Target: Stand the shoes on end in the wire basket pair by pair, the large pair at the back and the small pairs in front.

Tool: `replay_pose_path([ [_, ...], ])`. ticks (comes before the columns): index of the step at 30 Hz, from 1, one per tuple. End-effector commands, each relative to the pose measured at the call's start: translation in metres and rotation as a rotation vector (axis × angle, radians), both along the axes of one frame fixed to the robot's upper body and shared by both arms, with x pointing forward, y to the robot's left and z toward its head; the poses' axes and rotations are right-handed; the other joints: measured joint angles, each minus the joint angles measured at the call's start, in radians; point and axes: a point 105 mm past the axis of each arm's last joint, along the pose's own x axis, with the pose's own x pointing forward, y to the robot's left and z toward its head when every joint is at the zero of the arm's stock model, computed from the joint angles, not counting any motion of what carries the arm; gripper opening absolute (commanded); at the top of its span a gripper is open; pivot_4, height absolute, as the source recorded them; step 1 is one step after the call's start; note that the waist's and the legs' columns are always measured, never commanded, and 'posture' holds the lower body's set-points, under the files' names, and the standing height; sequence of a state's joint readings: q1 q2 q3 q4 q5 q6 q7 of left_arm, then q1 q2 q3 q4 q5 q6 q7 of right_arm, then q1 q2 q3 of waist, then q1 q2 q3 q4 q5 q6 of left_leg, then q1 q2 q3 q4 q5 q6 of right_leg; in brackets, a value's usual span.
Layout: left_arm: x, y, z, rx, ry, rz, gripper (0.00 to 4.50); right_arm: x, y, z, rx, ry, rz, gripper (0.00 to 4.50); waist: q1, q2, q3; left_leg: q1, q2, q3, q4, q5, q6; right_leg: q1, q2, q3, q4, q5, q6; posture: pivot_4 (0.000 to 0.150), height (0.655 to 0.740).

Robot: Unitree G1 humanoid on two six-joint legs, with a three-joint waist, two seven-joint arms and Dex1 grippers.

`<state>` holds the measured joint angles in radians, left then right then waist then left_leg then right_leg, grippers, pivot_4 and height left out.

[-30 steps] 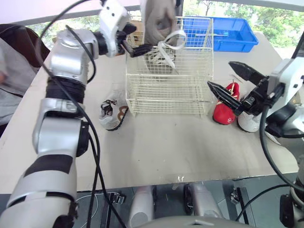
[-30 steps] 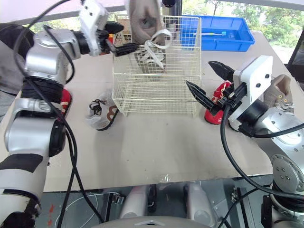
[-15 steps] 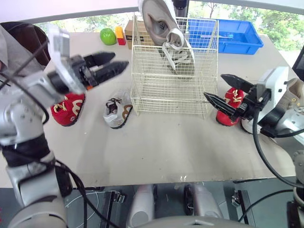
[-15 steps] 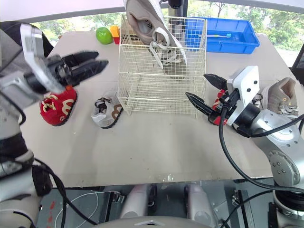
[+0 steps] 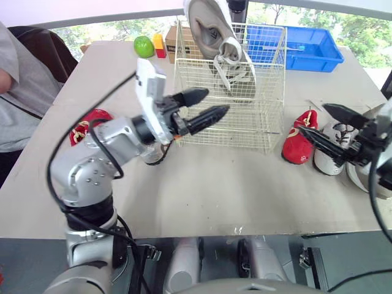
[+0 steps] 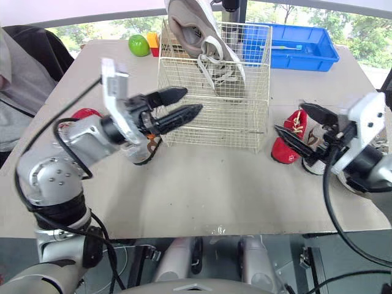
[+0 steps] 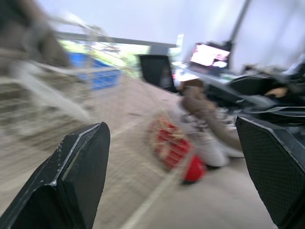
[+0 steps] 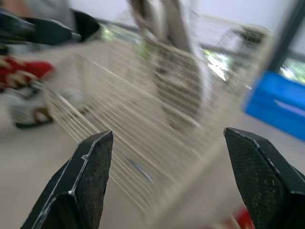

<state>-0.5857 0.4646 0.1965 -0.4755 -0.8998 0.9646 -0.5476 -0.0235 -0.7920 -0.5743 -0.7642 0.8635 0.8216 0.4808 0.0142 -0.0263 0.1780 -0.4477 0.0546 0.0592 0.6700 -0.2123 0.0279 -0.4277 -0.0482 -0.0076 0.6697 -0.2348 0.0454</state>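
Observation:
The white wire basket (image 5: 245,116) stands mid-table. A large grey shoe (image 5: 211,27) stands on end in its back part, laces hanging down. My left gripper (image 5: 218,100) is open and holds nothing, level with the basket's front left face. A small grey-and-brown shoe (image 6: 144,153) lies under that arm, mostly hidden. One red shoe (image 5: 89,119) lies further left. My right gripper (image 5: 311,118) (image 5: 331,150) is open and holds nothing, just above another red shoe (image 5: 297,139) and a small white shoe to the right of the basket. A large brown-grey shoe (image 7: 209,114) lies beyond them.
A blue bin (image 5: 309,46) sits behind the basket on the right. A green apple (image 5: 143,46) and a small box (image 5: 174,37) are at the back left. A person (image 5: 24,86) sits at the table's left edge. The front strip of the table (image 5: 233,196) is bare.
My left arm let go of the large shoe, now left in the basket, pulled out to the left and swung back to the basket front. My right gripper drew back to the right.

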Motion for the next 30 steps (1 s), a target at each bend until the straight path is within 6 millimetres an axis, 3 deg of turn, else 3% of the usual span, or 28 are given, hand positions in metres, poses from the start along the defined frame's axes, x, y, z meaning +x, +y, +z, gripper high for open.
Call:
replay_pose_path([
  [1,-0.020,-0.017,-0.006,0.037,-0.042,-0.147,4.48,0.000,-0.049,-0.008,-0.080,0.062,-0.256,3.51,0.000,0.000,0.000,0.001,0.000,0.000,0.000,0.000,0.000,0.000,0.000,0.000,0.000,0.000,0.000,0.150,0.7400],
  [5,-0.054,-0.035,-0.024,0.059,-0.006,-0.410,4.48,0.002,-0.102,-0.017,-0.114,0.193,-0.511,3.51,-0.006,0.003,-0.002,0.002,0.000,0.002,0.000,0.000,0.000,0.001,0.000,0.003,0.000,0.000,0.000,0.150,0.7400],
  [9,-0.059,-0.037,-0.037,0.105,-0.014,-0.479,4.48,0.018,-0.141,-0.023,-0.087,0.366,-0.647,3.51,-0.010,0.003,-0.002,0.003,0.000,0.002,0.000,0.000,0.000,0.001,0.002,0.004,0.001,0.000,0.000,0.150,0.7400],
  [14,-0.064,-0.042,-0.039,0.089,-0.027,-0.498,4.48,0.046,-0.200,-0.037,-0.210,0.507,-0.820,3.51,-0.015,0.005,-0.003,0.003,-0.001,0.003,0.000,0.000,0.001,0.001,0.002,0.007,-0.001,0.000,-0.001,0.150,0.7400],
  [19,-0.065,-0.041,-0.038,0.073,-0.031,-0.465,4.48,0.070,-0.221,-0.062,-0.229,0.673,-0.796,3.51,-0.030,0.007,-0.003,0.002,-0.001,0.005,0.000,-0.001,0.002,0.000,0.003,0.010,-0.004,0.000,0.000,0.150,0.7400],
  [20,-0.065,-0.041,-0.038,0.072,-0.032,-0.462,4.48,0.072,-0.222,-0.064,-0.231,0.694,-0.784,3.51,-0.029,0.007,-0.003,0.002,-0.001,0.005,-0.001,-0.001,0.002,0.000,0.003,0.010,-0.004,0.000,0.001,0.150,0.7400],
  [22,-0.070,-0.041,-0.037,0.072,-0.045,-0.463,4.48,0.080,-0.209,-0.092,-0.132,0.819,-0.696,3.51,-0.028,0.006,-0.004,0.002,-0.001,0.004,-0.001,-0.001,0.002,0.000,0.003,0.010,-0.005,0.000,0.001,0.150,0.7400],
  [26,-0.073,-0.040,-0.038,0.097,-0.073,-0.462,4.50,0.088,-0.199,-0.108,-0.042,0.895,-0.653,2.51,-0.031,0.005,-0.004,0.002,-0.001,0.005,-0.001,-0.001,0.002,0.001,0.004,0.010,-0.006,0.001,0.001,0.150,0.7400],
  [30,-0.072,-0.040,-0.039,0.086,-0.066,-0.450,4.50,0.088,-0.204,-0.103,-0.007,0.871,-0.655,0.71,-0.030,0.003,-0.006,0.004,0.000,0.004,-0.001,-0.001,0.002,0.003,0.004,0.010,-0.006,0.001,0.001,0.150,0.7400],
])
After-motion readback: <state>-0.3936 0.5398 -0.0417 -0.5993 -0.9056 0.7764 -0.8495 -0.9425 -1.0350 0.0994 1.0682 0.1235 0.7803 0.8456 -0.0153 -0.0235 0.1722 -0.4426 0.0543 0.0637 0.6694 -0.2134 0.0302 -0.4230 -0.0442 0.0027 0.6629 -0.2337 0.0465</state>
